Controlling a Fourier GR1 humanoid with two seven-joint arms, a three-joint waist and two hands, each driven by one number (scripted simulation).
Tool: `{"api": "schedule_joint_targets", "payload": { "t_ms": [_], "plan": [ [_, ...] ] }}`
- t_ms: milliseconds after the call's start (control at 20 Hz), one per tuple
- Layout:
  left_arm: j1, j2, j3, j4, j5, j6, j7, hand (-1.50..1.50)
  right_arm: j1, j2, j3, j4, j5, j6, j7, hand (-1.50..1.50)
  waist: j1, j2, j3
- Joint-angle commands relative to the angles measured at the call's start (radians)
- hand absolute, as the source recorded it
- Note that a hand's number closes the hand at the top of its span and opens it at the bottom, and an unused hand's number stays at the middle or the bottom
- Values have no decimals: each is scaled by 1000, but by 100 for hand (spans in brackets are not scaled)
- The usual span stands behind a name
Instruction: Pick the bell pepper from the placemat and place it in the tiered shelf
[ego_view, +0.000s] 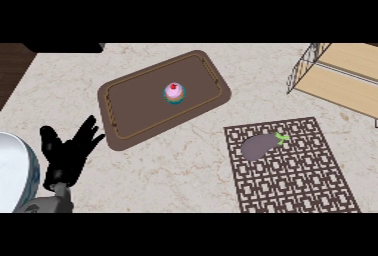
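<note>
Head view: dull purple, green-stemmed vegetable (260, 146), aubergine-like rather than a bell pepper, is laid on the brown lattice placemat (303, 185), well apart from the wire-and-wood tiered shelf (343, 75). Black left hand (66, 152) is rested open at left; right hand is unseen. Vegetable is best grasped from above, across its thick body.

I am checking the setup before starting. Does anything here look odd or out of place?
Yes. The item on the placemat looks like an eggplant, purple-grey with a green stem, not a bell pepper. The tray lies askew. Nothing is spilled.
</note>
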Motion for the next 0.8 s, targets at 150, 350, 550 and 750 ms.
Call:
{"api": "schedule_joint_targets", "payload": {
  "t_ms": [150, 350, 550, 750],
  "plan": [
    [6, -33, -15, 30, -24, 32, 11, 0, 52, -150, -84, -2, -38, -83, 46, -150, -20, 0, -3],
    [60, -15, -4, -78, 3, 17, 54, 0, 152, -245, -172, 22, -122, -3, -1, -150, -16, -4, -2],
    [-22, -7, 34, 86, 5, -1, -6, 0, 203, -288, -202, 24, -177, 73, -6, -150, -22, 0, -3],
    [28, 5, 8, -36, 9, -12, 72, 0, 320, -368, -274, 64, -247, 185, -92, -150, -17, -1, -2]
  ]
}}
